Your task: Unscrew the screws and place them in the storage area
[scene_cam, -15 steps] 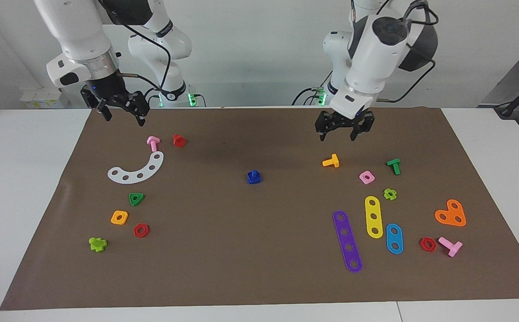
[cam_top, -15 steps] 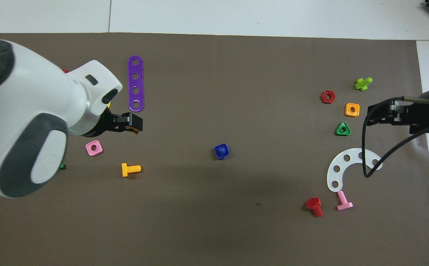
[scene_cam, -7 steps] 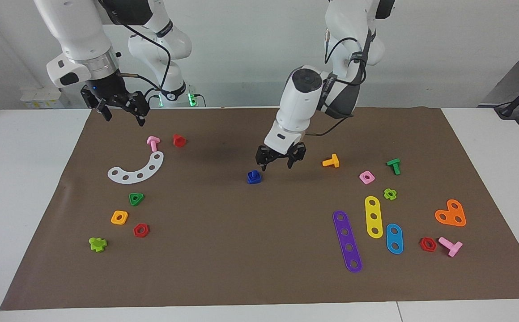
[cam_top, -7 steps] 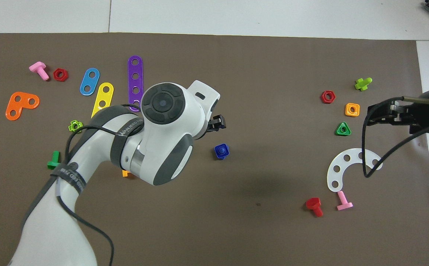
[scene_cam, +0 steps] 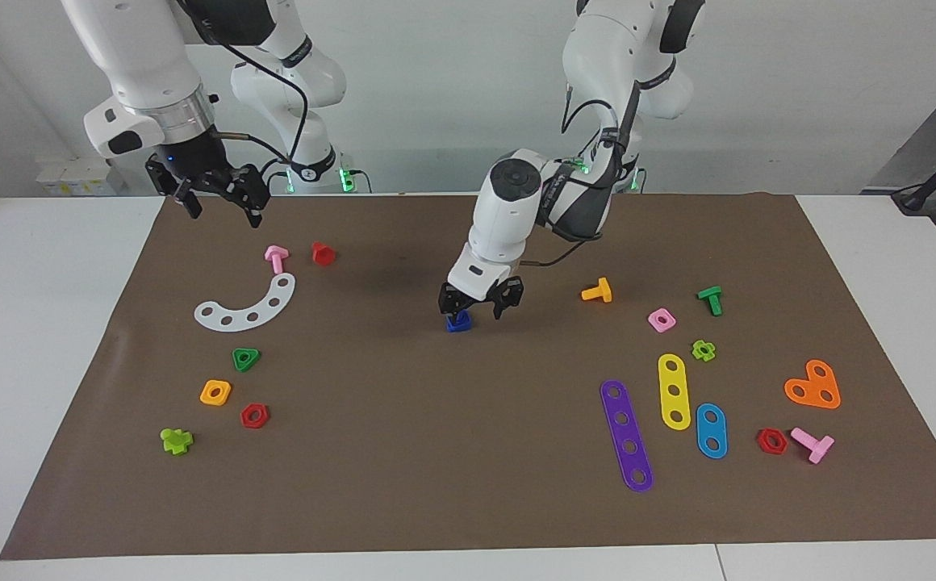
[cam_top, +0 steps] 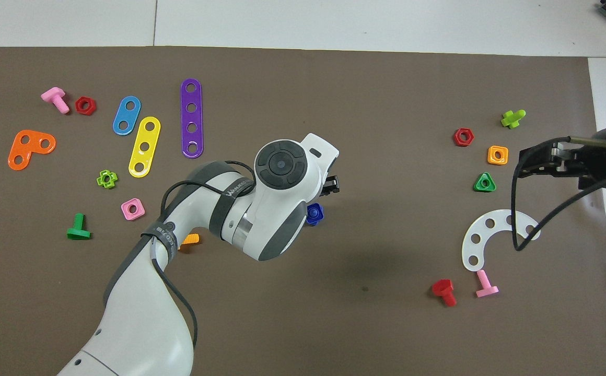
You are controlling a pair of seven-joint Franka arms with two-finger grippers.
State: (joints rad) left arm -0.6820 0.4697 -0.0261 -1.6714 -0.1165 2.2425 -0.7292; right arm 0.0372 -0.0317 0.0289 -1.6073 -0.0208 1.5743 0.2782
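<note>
In the facing view, the left pincer is low over the dark-blue screw, which stands in the middle of the table; its fingers are spread, one just above the screw, and I cannot tell if it touches. The right pincer waits, released, over the table corner near the right arm's base. In the overhead view, the left arm covers only the edge of the screw, and the right pincer is at the right arm's edge.
</note>
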